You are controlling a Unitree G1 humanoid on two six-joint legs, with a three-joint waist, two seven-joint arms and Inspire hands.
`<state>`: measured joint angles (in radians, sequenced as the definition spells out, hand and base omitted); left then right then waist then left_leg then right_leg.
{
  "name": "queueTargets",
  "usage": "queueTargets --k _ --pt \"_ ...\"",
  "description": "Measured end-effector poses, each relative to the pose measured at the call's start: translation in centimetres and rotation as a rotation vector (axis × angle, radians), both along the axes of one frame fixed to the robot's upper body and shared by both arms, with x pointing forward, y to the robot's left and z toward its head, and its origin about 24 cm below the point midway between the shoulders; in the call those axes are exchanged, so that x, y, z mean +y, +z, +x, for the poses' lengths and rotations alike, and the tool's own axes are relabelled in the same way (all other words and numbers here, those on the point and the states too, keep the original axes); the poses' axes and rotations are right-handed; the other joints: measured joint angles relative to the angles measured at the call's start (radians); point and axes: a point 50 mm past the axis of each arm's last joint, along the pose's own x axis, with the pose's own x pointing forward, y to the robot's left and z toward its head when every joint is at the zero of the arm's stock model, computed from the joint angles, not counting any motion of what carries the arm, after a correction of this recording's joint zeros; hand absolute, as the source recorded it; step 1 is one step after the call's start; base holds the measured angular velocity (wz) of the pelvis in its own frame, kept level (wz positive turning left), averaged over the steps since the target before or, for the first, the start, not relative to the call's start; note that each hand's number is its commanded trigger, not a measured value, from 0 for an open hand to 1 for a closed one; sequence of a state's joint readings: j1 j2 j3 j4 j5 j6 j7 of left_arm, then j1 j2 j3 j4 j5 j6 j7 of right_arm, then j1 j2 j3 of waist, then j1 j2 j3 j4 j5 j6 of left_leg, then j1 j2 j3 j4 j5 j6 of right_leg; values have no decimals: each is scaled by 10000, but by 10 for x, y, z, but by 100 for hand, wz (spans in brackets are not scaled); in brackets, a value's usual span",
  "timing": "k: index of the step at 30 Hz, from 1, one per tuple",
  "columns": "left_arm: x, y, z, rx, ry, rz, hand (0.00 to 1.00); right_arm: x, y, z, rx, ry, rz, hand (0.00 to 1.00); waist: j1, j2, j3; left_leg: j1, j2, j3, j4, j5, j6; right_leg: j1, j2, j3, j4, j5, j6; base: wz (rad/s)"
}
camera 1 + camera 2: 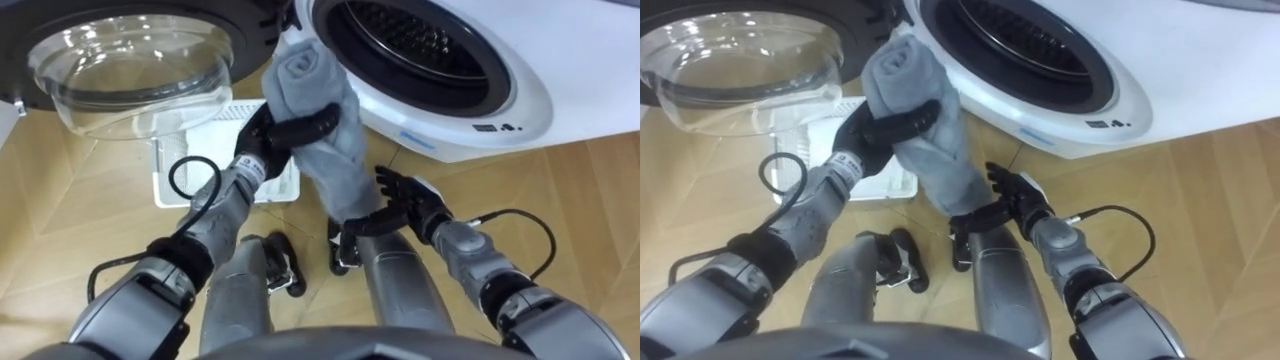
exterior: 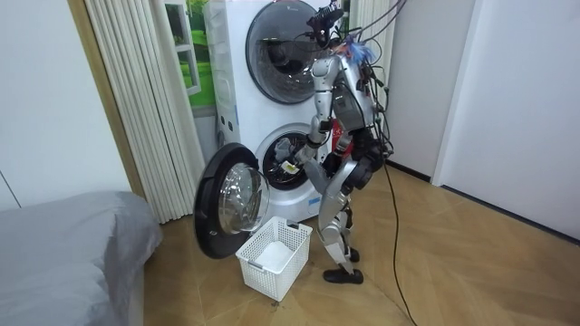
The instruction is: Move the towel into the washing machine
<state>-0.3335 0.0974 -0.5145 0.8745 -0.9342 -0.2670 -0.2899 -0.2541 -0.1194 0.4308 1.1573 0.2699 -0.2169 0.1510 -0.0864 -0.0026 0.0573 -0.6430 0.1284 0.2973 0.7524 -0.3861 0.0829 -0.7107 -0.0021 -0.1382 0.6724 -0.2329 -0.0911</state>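
Observation:
A grey towel (image 1: 325, 95) hangs bunched in front of me, just left of the washing machine's round drum opening (image 1: 420, 40). My left hand (image 1: 285, 130) is curled round its middle, and the top of the towel stands up above that grip. My right hand (image 1: 410, 205) is at the towel's lower end, its thumb hooked under the cloth and its fingers beside it. The drum's dark inside shows past the white front rim (image 1: 520, 95). In the room view I stand bent slightly before the lower machine (image 2: 285, 158).
The machine's glass door (image 1: 130, 60) stands swung open to my left. Under it, a white laundry basket (image 1: 215, 165) sits on the wooden floor by my feet. A second machine (image 2: 281, 50) is stacked above, and a grey bed (image 2: 63, 254) lies at the room view's left.

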Motion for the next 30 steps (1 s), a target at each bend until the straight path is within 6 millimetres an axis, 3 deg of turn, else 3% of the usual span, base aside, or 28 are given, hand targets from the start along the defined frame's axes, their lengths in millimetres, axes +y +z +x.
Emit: queueTargets --k 5,11,12,13,30 --pt "-3 -1 -2 106 -311 -316 100 0 0 -1 44 60 57 0 84 163 -103 10 16 0 -81 44 25 41 31 -10 -134 113 -13 0" --pt "-5 0 -2 45 -575 -452 100 -1 0 -1 55 95 71 0 89 176 -105 58 12 0 -119 52 22 90 33 -16 -158 120 -14 0" --pt "-5 0 -2 44 -608 -467 100 -1 0 -1 56 95 74 83 92 177 -104 57 12 -1 -123 52 22 89 31 -17 -157 120 -14 0" --pt "-6 -1 -3 73 -688 -498 100 0 0 -1 62 116 86 100 93 177 -104 58 12 0 -129 52 22 89 32 -16 -156 120 -14 0" --pt "-15 -1 -8 465 -1034 -2397 100 4 1 0 111 578 -20 100 158 233 -105 82 -15 -1 -175 56 20 83 9 -32 -170 117 -15 0"
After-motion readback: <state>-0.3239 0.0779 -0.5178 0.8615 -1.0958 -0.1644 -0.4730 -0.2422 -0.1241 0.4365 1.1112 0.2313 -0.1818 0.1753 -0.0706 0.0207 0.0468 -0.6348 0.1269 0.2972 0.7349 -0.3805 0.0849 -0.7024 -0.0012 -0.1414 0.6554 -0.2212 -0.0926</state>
